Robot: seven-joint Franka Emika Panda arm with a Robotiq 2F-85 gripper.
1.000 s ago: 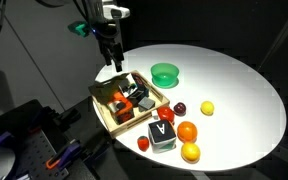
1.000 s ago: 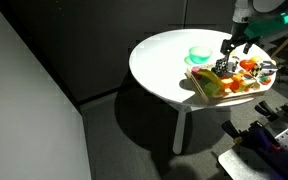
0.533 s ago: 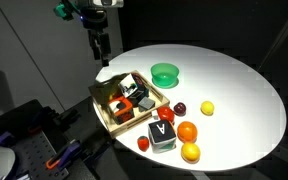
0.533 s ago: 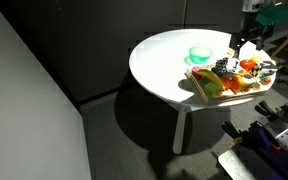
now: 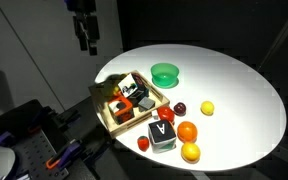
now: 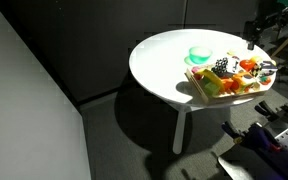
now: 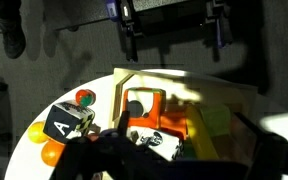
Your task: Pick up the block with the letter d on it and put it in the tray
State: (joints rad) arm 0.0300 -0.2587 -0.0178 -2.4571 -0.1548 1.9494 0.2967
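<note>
small black cube [image 7: 154, 143], likely the d block, lies in shallow square light-wood tray [image 5: 100, 111]; we judge placing done. black gripper [image 5: 86, 45] high, fingers wide apart, empty; next just retreat.

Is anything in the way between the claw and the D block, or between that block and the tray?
Nothing visible. The D block seems to lie inside the tray already, and the open gripper hangs well above, with only air between.

Beneath the gripper [image 7: 172, 35], the tray [image 7: 121, 95] is in plain sight across the wrist view's middle (letters on its blocks [image 7: 152, 143] unreadable).
</note>
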